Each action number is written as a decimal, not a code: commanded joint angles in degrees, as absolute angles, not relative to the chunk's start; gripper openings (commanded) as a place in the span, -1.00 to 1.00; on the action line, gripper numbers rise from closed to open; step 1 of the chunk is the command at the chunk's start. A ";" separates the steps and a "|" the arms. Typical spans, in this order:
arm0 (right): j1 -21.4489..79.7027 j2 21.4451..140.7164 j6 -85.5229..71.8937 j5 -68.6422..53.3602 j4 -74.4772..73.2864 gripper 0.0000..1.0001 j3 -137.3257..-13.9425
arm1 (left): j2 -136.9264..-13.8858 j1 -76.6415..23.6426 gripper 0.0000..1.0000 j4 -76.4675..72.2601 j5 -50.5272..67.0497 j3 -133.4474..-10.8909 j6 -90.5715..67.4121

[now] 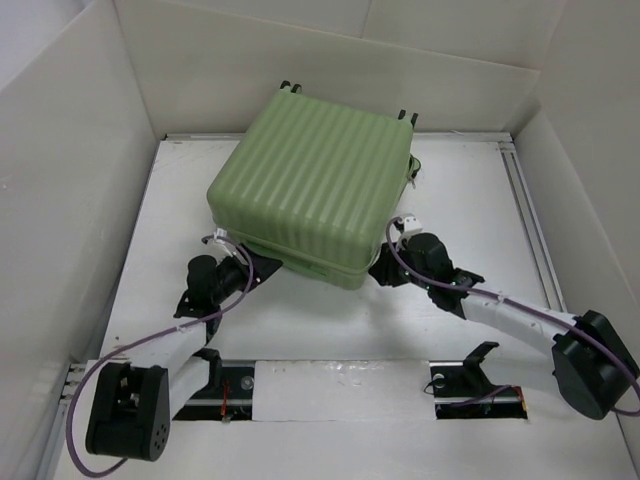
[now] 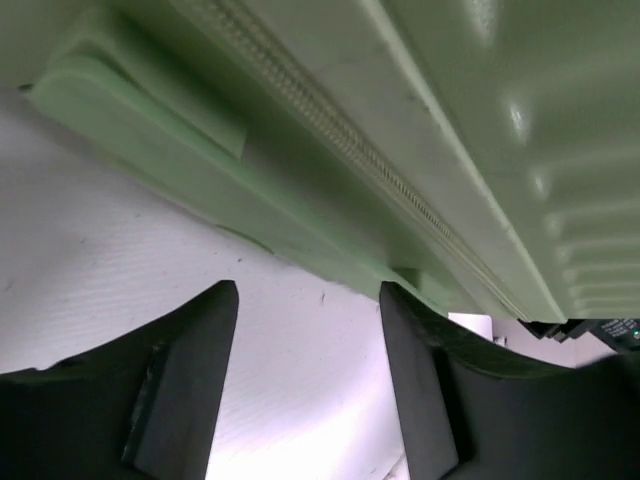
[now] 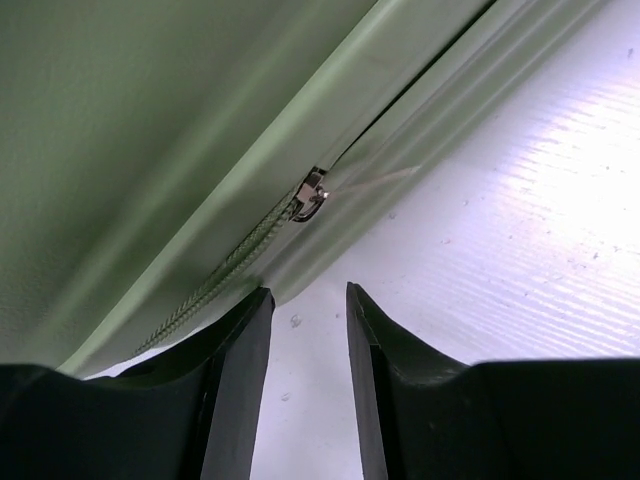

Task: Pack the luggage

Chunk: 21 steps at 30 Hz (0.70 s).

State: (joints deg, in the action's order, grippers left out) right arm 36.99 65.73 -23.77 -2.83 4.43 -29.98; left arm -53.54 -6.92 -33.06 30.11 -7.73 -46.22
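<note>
The luggage (image 1: 318, 178), a pale green ribbed hard-shell suitcase, lies flat and closed in the middle of the table, its small wheels (image 1: 290, 88) at the far edge. My left gripper (image 1: 262, 268) sits low at its near left corner. In the left wrist view the gripper (image 2: 308, 300) is open over bare table, just below the luggage's zip seam (image 2: 400, 190). My right gripper (image 1: 385, 262) is at the near right corner. Seen from the right wrist, this gripper (image 3: 307, 295) is open with nothing between its fingers, a metal zip slider (image 3: 312, 195) just ahead.
White walls (image 1: 70, 200) box in the table on the left, back and right. A metal rail (image 1: 530, 220) runs along the right side, and a mounting strip with a black bracket (image 1: 470, 362) lies along the near edge between the arm bases.
</note>
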 commanded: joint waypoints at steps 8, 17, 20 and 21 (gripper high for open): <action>45.17 72.95 -26.37 -7.21 14.50 -0.23 -34.18 | -62.31 -19.16 -0.26 -48.69 19.26 -13.97 -50.27; 45.88 59.87 -25.31 -2.04 14.50 -0.10 -29.36 | -56.16 -19.16 -0.41 -41.31 8.79 -13.45 -50.18; 45.88 53.72 -25.84 2.79 13.89 -0.04 -27.96 | -58.87 -19.16 -0.80 -42.45 8.27 -13.45 -50.71; 45.88 52.14 -26.45 4.81 13.36 -0.01 -27.08 | -58.89 -19.16 -0.92 -42.45 8.26 -13.45 -50.71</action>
